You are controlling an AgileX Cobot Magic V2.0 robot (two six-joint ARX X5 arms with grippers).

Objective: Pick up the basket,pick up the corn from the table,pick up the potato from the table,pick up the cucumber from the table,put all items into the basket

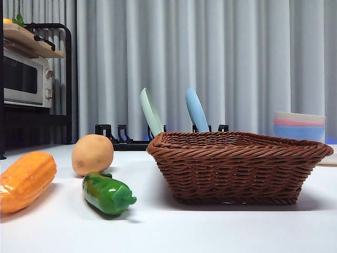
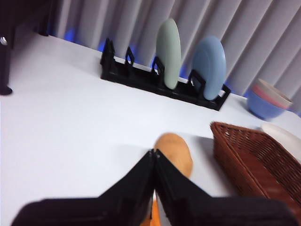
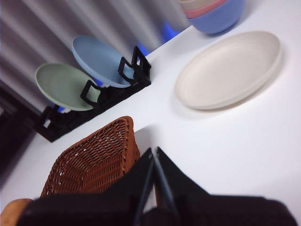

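Observation:
The brown wicker basket (image 1: 239, 166) stands empty on the white table (image 1: 210, 226), right of centre. The tan potato (image 1: 92, 154) sits to its left. The green cucumber (image 1: 107, 193) lies in front of the potato. The orange corn (image 1: 23, 181) lies at the far left. Neither arm shows in the front view. My left gripper (image 2: 154, 151) is shut and empty, held above the table short of the potato (image 2: 176, 153), with the basket (image 2: 254, 162) beside it and a bit of the corn (image 2: 154, 215) under the jaws. My right gripper (image 3: 154, 150) is shut and empty, above the table next to the basket (image 3: 94, 165).
A black dish rack (image 1: 124, 138) holds a green plate (image 1: 151, 112) and a blue plate (image 1: 196, 109) behind the basket. Stacked bowls (image 1: 299, 125) stand at the back right, with a white plate (image 3: 230, 68) near them. A microwave (image 1: 25, 79) sits on a shelf at the back left.

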